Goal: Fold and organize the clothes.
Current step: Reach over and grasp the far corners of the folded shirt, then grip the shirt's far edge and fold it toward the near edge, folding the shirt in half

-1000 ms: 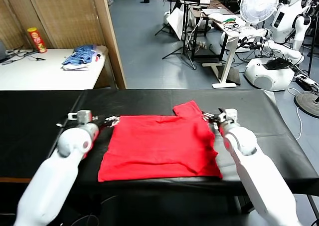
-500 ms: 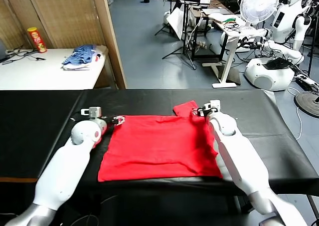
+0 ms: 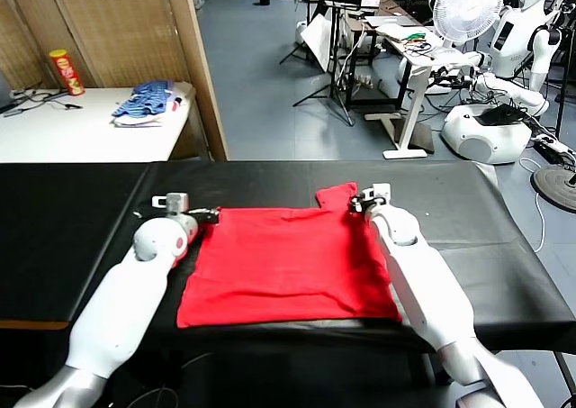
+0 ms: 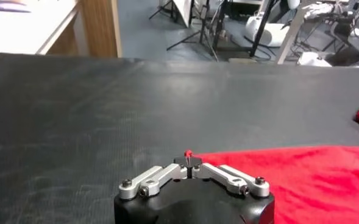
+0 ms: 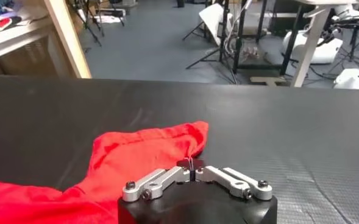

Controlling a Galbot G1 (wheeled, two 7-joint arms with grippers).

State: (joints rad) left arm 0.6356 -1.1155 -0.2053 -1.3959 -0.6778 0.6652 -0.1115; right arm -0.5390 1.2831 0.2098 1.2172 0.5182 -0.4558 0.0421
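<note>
Head view: red T-shirt lies flat mid-table, one sleeve up at 1 o'clock.
Left gripper: at the shirt's 10 o'clock corner; spread a second ago, now pinched on the red edge.
Right gripper: at the sleeve; likewise closed, cloth between the tips.
Change: both moved in and clamped.
Meaning: far edge looks secured; the fold can likely start.
Off-task: blue-and-white pile, 11 o'clock.

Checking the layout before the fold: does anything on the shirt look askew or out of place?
Yes: the red T-shirt lies mostly flat, but its far right sleeve sticks out, rumpled, beside the right tool. The left tool is shut on the far left corner.
</note>
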